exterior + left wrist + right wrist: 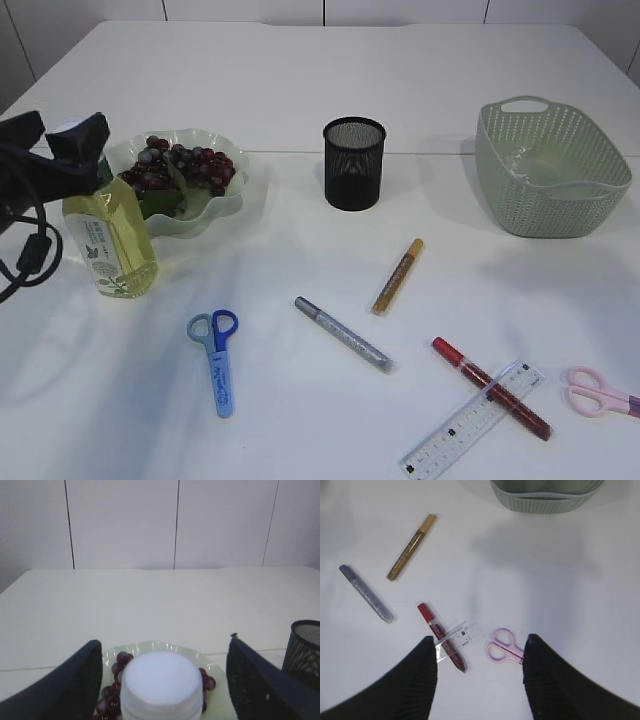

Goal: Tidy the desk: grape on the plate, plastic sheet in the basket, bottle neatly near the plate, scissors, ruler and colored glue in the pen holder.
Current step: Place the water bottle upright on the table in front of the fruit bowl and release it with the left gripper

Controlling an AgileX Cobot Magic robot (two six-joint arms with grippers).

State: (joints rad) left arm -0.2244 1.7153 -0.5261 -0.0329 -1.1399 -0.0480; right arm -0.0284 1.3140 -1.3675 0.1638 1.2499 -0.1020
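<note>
A bottle (110, 240) of yellow liquid stands just left of the pale green plate (225, 200), which holds dark grapes (180, 165). My left gripper (72, 150) is at the bottle's top. In the left wrist view it is open (163, 647), with a finger on each side of the white cap (161, 682) and a gap to it. My right gripper (480, 639) is open and empty above the pink scissors (502, 650), the red glue (442, 637) and the ruler (454, 641). Nothing lies in the green basket (553, 215).
The black mesh pen holder (354, 163) stands at the middle back. Blue scissors (215, 355), silver glue (343, 333) and gold glue (398, 275) lie on the white table. The red glue (490, 387), ruler (473, 418) and pink scissors (600, 390) lie at the front right.
</note>
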